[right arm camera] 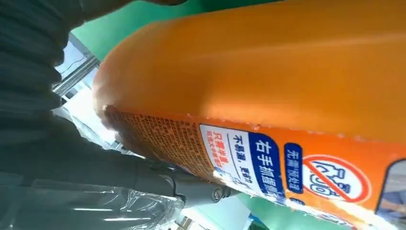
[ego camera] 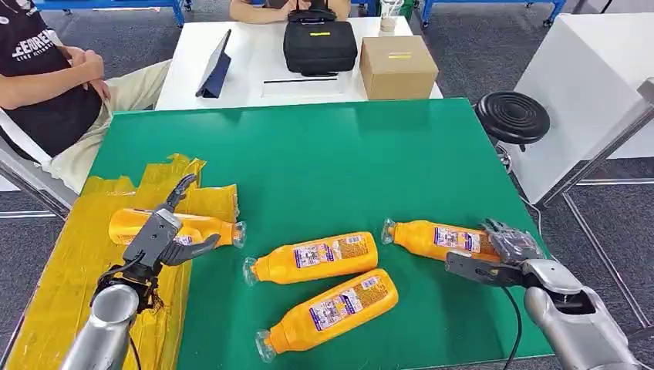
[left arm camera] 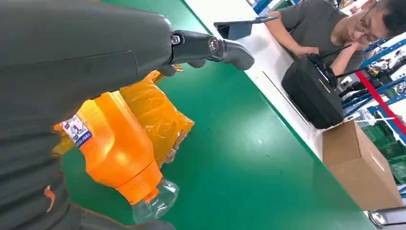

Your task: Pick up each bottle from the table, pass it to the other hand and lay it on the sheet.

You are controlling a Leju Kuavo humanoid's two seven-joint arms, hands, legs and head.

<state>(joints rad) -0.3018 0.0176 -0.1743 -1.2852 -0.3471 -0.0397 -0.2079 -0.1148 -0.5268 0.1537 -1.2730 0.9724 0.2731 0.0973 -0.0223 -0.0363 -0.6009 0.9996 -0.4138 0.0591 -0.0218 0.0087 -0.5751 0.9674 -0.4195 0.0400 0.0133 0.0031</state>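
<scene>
Right hand point(ego camera: 501, 258) wraps the rightmost orange bottle point(ego camera: 439, 239), grasp unconfirmed; left hand point(ego camera: 166, 235) open over a bottle on the yellow sheet point(ego camera: 69, 262); next: lift, hand over.

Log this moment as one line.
left hand: over bottle on sheet | right hand: at rightmost bottle | two bottles mid-table

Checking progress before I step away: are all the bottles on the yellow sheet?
No, one bottle lies on the sheet; three lie on the green table.
</scene>
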